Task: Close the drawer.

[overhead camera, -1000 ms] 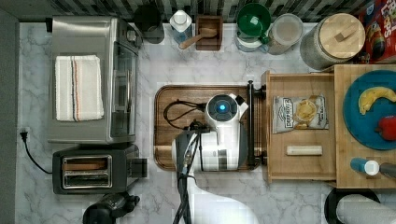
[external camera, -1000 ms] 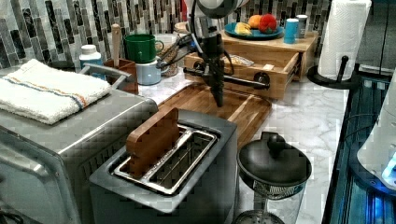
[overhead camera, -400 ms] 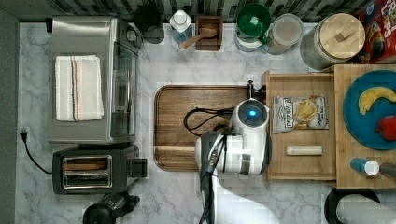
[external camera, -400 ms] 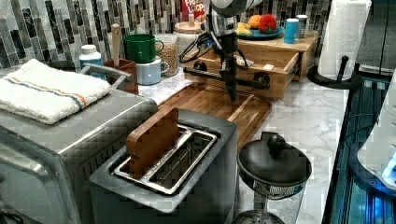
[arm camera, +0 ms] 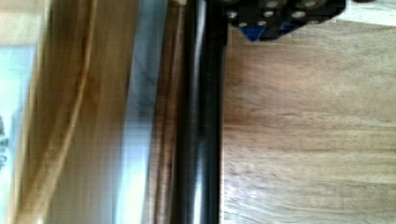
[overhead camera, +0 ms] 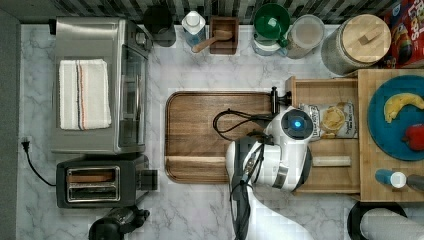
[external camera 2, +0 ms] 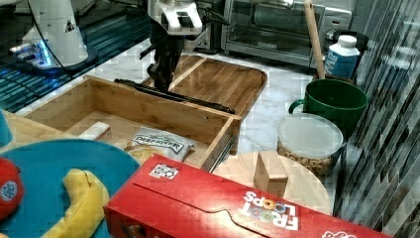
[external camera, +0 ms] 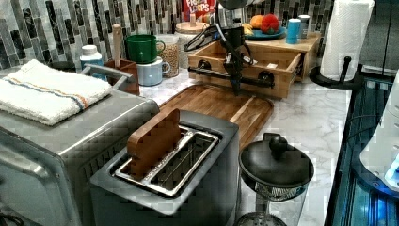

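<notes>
The black gripper (external camera: 234, 77) hangs point-down from the white arm, a little right of centre in the upper part of the left view, its tips right at the thin black bar handle (external camera: 214, 75). The tips are pressed together. In the right view the gripper (external camera 2: 159, 79) sits at the upper left-centre, on the cutting-board side of the handle (external camera 2: 173, 95), touching it or just beside it — contact cannot be confirmed.

Outward from there lies the shallow light-wood drawer with its raised rim (overhead camera: 300, 86), pulled well out from under the butcher-block cabinet top (overhead camera: 364, 185) on the right of the top view. It holds a chip packet (overhead camera: 331, 120) and a small pale bar (overhead camera: 332, 161). The handle's long axis runs up-and-down in the top view, square to the way the drawer slides; in the wrist view the handle (arm camera: 201, 140) crosses the frame as one dark stripe beside the wood.

So the drawer body lies beyond the handle from the gripper, toward the top view's right, with the dark walnut rounded-corner cutting board (overhead camera: 200, 135) behind the gripper on the left. The judgement is that the coming push must go straight toward the cabinet, across the handle's length — an off-centre push could skew the drawer.
</notes>
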### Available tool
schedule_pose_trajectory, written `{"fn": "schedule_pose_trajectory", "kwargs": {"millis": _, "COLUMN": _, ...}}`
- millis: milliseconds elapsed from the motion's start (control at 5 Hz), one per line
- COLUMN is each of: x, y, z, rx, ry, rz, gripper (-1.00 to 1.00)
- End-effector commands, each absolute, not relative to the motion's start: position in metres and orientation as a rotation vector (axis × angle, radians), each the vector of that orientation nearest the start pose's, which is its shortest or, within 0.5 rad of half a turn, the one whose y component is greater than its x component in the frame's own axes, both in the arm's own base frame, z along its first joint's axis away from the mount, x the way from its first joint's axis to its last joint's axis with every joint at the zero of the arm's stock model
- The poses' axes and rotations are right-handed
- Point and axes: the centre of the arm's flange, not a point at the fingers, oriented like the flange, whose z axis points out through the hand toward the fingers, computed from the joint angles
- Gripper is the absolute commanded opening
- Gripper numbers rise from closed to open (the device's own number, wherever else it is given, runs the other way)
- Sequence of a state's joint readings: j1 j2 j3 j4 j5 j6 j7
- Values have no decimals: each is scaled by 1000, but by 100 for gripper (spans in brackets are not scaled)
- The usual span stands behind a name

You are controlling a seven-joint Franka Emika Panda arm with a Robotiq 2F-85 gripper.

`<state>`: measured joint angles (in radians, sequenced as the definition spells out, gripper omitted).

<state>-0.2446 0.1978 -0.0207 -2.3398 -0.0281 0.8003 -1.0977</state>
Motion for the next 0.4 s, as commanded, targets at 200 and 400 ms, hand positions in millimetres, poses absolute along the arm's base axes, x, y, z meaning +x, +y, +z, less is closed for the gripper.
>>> {"fn": "schedule_pose_trajectory", "kwargs": {"millis": 200, "x": 505, "y": -239, "z": 298, "rx": -3173, "ry": -156, "rz": -103, "gripper": -100}}
{"fn": "schedule_pose_trajectory", "kwargs": {"millis": 400, "x": 504, "y": -275, "z": 294, "rx": -3157, "ry": -171, "rz": -132, "gripper": -100}}
